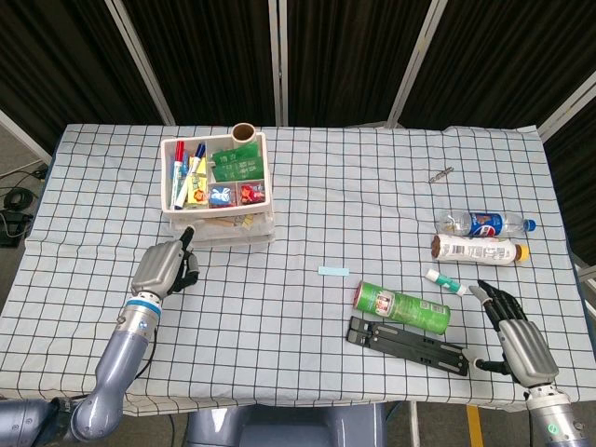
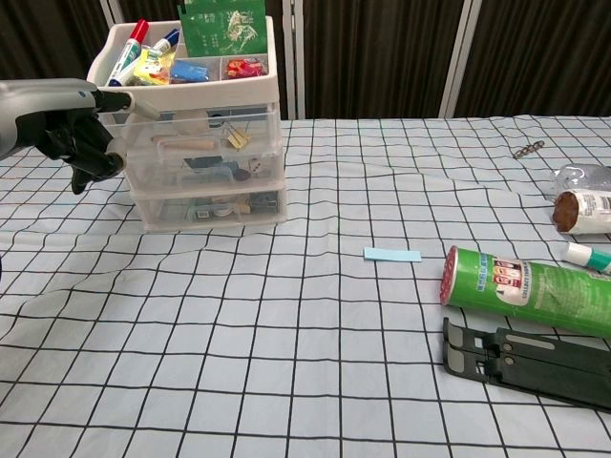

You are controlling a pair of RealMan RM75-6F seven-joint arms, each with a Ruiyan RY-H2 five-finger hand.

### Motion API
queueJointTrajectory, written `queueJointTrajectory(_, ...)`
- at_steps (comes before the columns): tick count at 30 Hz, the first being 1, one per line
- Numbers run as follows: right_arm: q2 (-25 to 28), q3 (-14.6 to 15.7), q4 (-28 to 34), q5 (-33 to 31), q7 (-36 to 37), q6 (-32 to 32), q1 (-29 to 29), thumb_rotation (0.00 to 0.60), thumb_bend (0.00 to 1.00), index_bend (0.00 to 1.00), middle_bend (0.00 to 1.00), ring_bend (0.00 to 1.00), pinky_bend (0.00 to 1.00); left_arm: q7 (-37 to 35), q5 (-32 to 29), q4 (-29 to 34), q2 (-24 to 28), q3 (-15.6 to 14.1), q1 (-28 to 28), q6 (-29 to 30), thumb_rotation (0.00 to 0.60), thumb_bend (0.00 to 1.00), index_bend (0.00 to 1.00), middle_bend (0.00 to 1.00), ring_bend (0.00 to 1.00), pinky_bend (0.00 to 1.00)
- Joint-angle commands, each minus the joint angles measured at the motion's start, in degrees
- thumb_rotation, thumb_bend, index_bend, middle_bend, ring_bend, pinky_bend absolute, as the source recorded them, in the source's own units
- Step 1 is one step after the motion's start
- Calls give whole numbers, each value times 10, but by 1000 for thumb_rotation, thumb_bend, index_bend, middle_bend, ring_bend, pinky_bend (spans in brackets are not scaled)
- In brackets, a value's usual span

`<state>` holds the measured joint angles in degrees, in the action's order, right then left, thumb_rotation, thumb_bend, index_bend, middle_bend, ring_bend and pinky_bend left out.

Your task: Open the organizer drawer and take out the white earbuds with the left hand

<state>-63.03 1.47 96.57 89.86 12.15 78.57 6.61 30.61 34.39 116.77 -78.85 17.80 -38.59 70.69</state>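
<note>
At organizer (image 2: 205, 157) front-left: left hand (image 1: 166, 267) fingers curled, one extended touching top drawer, holding nothing. Right hand (image 1: 515, 335) open above counter (image 1: 307, 335). Pepsi bottle (image 1: 484, 223) label readable.

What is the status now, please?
Left robot hand at organizer front, one finger extended, holding nothing. Right robot hand open, idle. Drawers all closed; earbuds not made out.

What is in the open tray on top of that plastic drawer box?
The top tray holds marker pens, a green packet, and small colourful items. A brown tube stands at its back corner. What lies under the packet is covered.
</note>
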Motion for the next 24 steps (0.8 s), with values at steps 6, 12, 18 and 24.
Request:
queueJointTrajectory(6,1,0,0,3,3,2,0,600,111,0,0,0,0,-5,-34,-10,-3,6,-18,-4,600,812,103,780,722,615)
queueJointTrajectory(12,2,0,0,2,7,3,0,600,111,0,0,0,0,-12,-38,-9,-6,5,-26,-4,600,813,210,798,735,616)
queueJointTrajectory(18,3,0,-1,4,9,5,-1,600,111,0,0,0,0,-29,-18,6,0,-3,-22,1,600,813,290,811,748,625)
queueJointTrajectory(24,3,0,1,6,7,7,-1,600,111,0,0,0,0,-34,-1,24,13,-20,-16,2,600,813,325,815,752,625)
